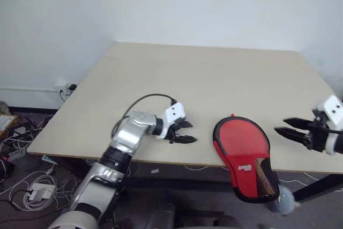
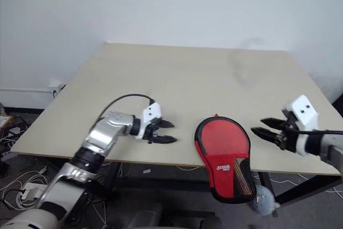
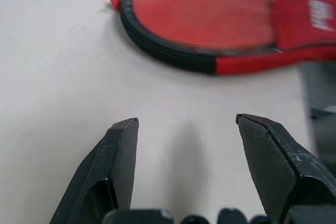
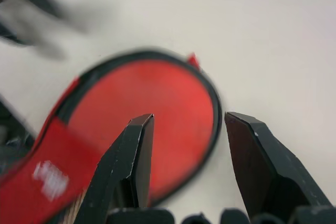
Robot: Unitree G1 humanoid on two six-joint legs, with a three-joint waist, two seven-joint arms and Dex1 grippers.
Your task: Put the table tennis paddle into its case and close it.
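Hanging over the near edge of the table [image 1: 214, 73], the case [image 1: 244, 159] is lying flat with its black mesh end past the edge and its round red part resting on the tabletop. Inside it, the table tennis paddle [image 3: 205, 9] is showing its red face within the black rim. Left of the case, the left gripper [image 1: 185, 132] is hovering with fingers apart, holding nothing. Right of the case, the right gripper [image 1: 286, 127] is pointing toward it, fingers spread and empty.
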